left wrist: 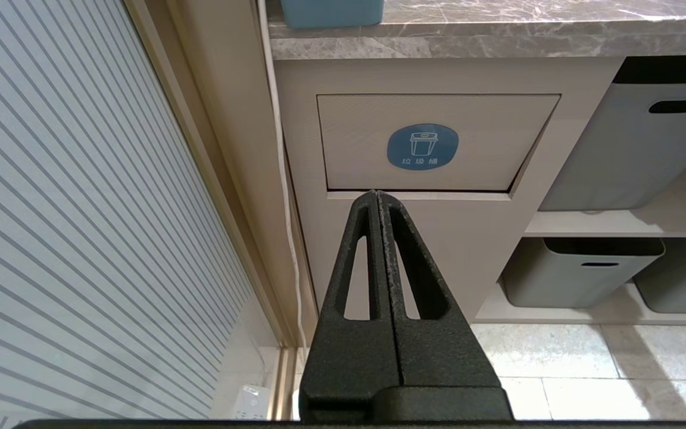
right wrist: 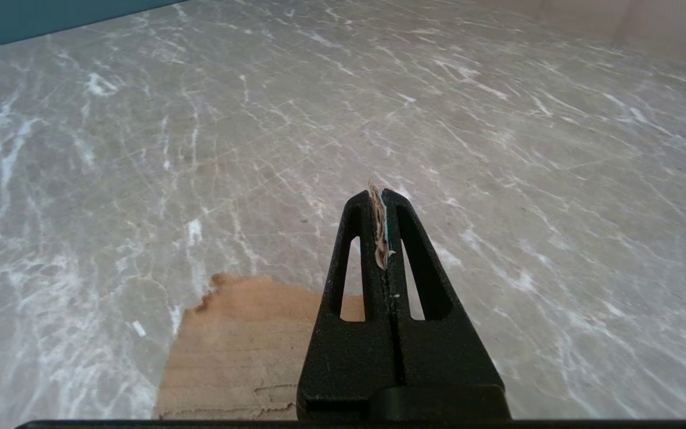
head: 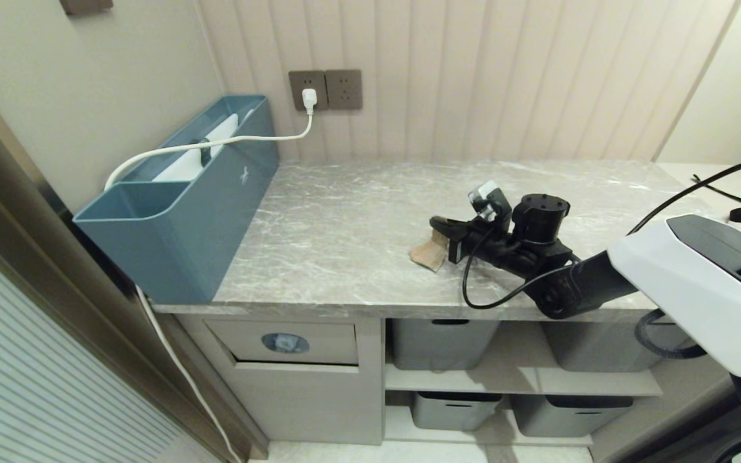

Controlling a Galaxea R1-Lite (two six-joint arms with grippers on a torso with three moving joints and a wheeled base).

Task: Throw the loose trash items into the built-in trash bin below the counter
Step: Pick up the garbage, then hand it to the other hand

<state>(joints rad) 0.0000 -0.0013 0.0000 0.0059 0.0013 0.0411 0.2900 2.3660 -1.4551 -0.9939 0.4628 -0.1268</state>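
1. The right tool (right wrist: 383,199) is sitting low over the table (head: 345,218), its two black fingers pressed together on a tan cardboard scrap (right wrist: 242,345), a thin torn edge of it showing between the tips.
2. In the head view the same right tool (head: 440,226) is reaching in from the right, pointing toward the blue box, with the cardboard scrap (head: 429,252) hanging at its tip and touching the grey marble surface.
3. In the right wrist view most of the scrap is spreading out flat beneath the fingers, ragged along its far edge.
4. A black cable is looping off the right arm and dipping past the table's front edge.
5. The left tool (left wrist: 377,196) is hanging low in front of the cabinet, fingers closed flat against each other and gripping nothing.
6. Straight ahead of the left tool is the built-in trash bin (left wrist: 432,143), its beige flap carrying a blue oval sticker (left wrist: 422,146) with a white bin icon; the flap is lying shut.
7. From the head view the trash bin (head: 283,342) is sitting under the left end of the table, well apart from the held scrap.
8. To the right of the bin, grey storage tubs (head: 442,344) are standing on open shelves in two rows.
9. On the table's far left a long blue plastic box (head: 184,199) is standing against the wall, with a white cord (head: 229,141) running from it up to a wall socket (head: 309,90).
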